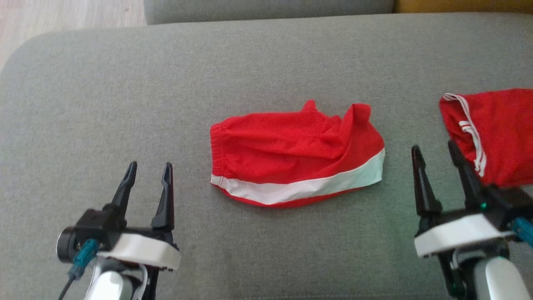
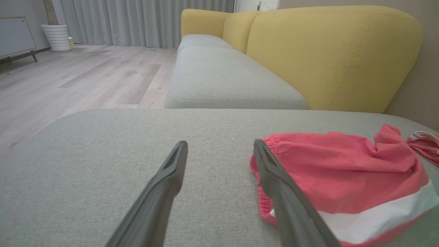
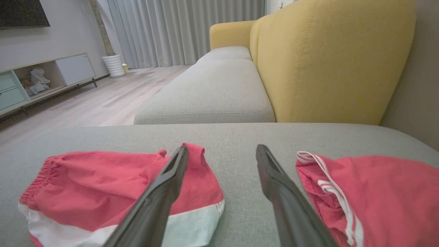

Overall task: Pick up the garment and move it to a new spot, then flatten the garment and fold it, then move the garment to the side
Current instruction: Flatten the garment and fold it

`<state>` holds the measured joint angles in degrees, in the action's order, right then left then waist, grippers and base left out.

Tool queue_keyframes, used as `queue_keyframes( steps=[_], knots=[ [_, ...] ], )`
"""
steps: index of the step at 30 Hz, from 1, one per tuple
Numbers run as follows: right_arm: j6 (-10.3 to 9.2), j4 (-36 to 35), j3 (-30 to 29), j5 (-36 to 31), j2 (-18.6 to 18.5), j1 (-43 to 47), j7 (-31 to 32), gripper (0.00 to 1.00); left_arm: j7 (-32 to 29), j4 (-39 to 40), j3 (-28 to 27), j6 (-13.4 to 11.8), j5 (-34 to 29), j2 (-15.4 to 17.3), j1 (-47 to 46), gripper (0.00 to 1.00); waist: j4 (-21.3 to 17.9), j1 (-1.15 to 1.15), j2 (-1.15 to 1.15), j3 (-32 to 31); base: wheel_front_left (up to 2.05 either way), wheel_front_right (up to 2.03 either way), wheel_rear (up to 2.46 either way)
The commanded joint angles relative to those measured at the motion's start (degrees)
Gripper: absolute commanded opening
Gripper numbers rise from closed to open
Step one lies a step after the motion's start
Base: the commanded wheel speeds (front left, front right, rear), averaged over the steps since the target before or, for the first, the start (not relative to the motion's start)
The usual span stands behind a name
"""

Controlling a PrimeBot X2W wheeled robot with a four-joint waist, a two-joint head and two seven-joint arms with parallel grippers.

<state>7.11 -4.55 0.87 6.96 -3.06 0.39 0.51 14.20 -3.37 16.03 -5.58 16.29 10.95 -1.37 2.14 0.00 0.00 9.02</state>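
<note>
The red shorts (image 1: 291, 146) lie in the middle of the grey sofa cushion (image 1: 125, 83), doubled over. Their elastic waistband (image 1: 216, 143) is toward the left tool (image 1: 150, 166), and a white band (image 1: 316, 186) runs along the near edge. Both tools stand wide and hold nothing. The right tool (image 1: 433, 146) points at the bare gap between the shorts and a second red garment (image 1: 499, 137) with white stripes, further right. The shorts look thin, light and limp, likely to sag and slip out of shape when lifted; their far right corner is rumpled up. The gathered waistband and the opposite hem seem the firmest holds, one per tool, pinching all layers together.
</note>
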Motion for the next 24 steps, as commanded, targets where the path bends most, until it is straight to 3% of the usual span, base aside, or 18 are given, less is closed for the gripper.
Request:
queue_keyframes(
  steps=[1, 24],
  knots=[
    [0.37, -2.55, 1.19, -0.38, -0.21, 0.25, -0.13, 1.00, 0.11, 2.26, -1.95, -0.55, -0.53, 1.44, -0.71, 1.00, -0.48, 0.00, 0.00, -0.75, 0.00, 0.00, 0.00],
    [0.37, -4.39, 1.85, 0.03, 0.04, 3.56, 1.13, 1.00, -2.04, 3.94, -0.26, -1.46, -0.21, 2.25, 1.78, 1.00, -0.69, 0.00, 0.00, -1.93, 0.00, 0.00, 0.00]
  ],
)
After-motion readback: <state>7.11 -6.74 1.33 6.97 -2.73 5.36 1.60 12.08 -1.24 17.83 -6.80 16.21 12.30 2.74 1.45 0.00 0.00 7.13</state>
